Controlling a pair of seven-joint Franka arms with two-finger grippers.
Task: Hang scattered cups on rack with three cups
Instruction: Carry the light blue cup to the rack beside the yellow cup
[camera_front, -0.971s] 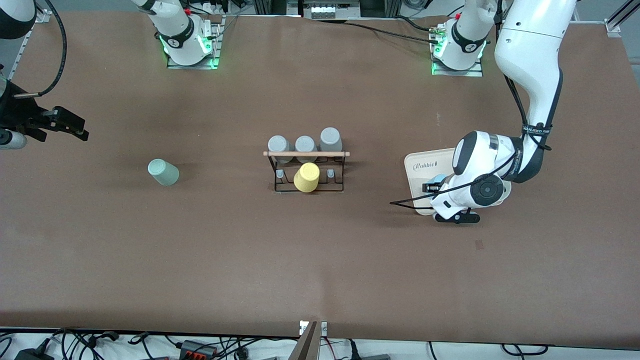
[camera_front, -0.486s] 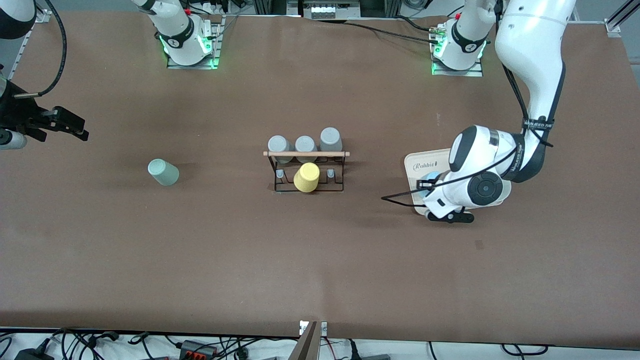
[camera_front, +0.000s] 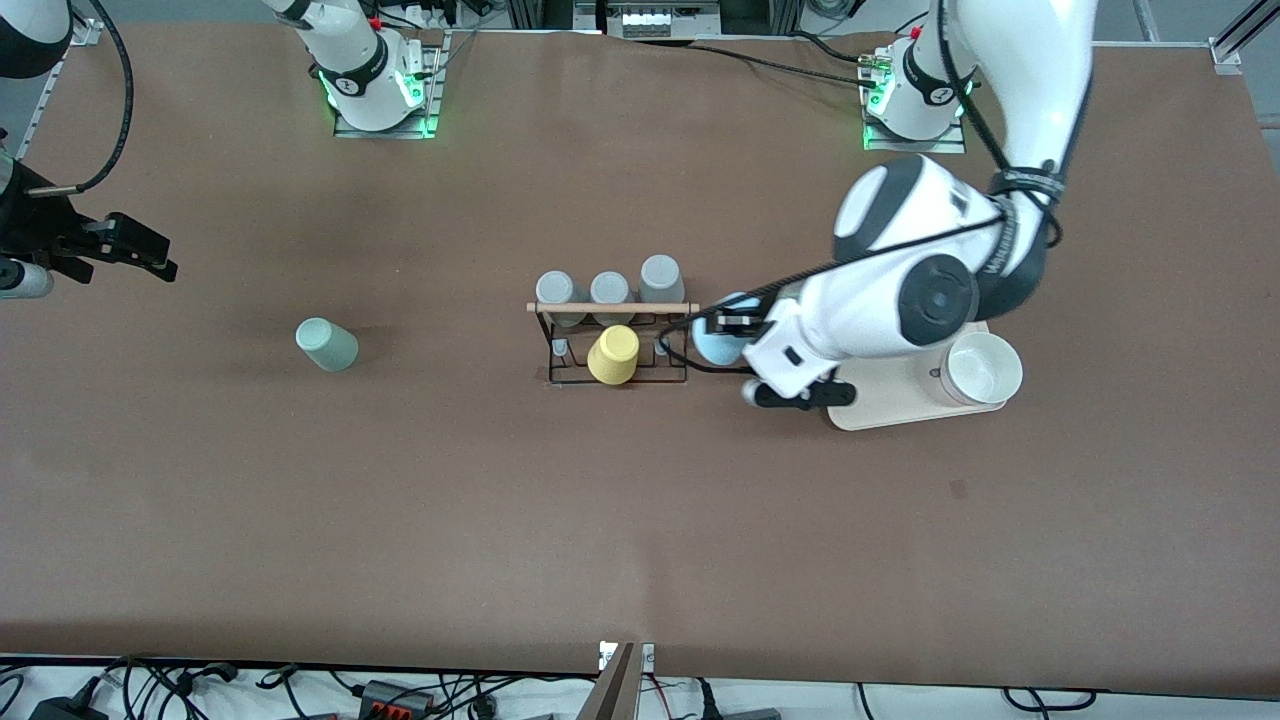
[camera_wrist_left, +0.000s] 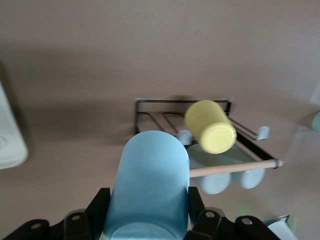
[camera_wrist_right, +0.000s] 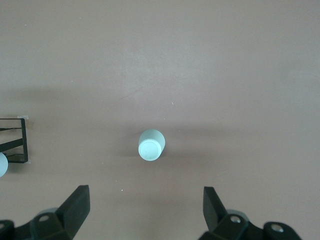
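My left gripper (camera_front: 722, 345) is shut on the light blue cup (camera_front: 716, 341), which it holds in the air beside the rack's end that faces the left arm's end of the table. In the left wrist view that cup (camera_wrist_left: 150, 180) fills the space between the fingers of the left gripper (camera_wrist_left: 148, 200). The black wire rack (camera_front: 570, 380) with its wooden rod carries three grey cups (camera_front: 610, 289) and a yellow cup (camera_front: 613, 354). The mint green cup (camera_front: 327, 344) rests on the table toward the right arm's end. My right gripper (camera_front: 158, 258) waits open above the table there, with the mint cup (camera_wrist_right: 150, 144) ahead of the right gripper (camera_wrist_right: 146, 195).
A cream tray (camera_front: 890, 400) lies under the left arm, with a white bowl (camera_front: 983, 367) on it. The rack (camera_wrist_left: 150, 102) and yellow cup (camera_wrist_left: 211, 126) lie just ahead of the blue cup in the left wrist view. Bare brown table surrounds the mint cup.
My left gripper closed on the blue cup at the tray, lifted it and carried it across to the rack's end. The white bowl is now uncovered. The right arm has not moved.
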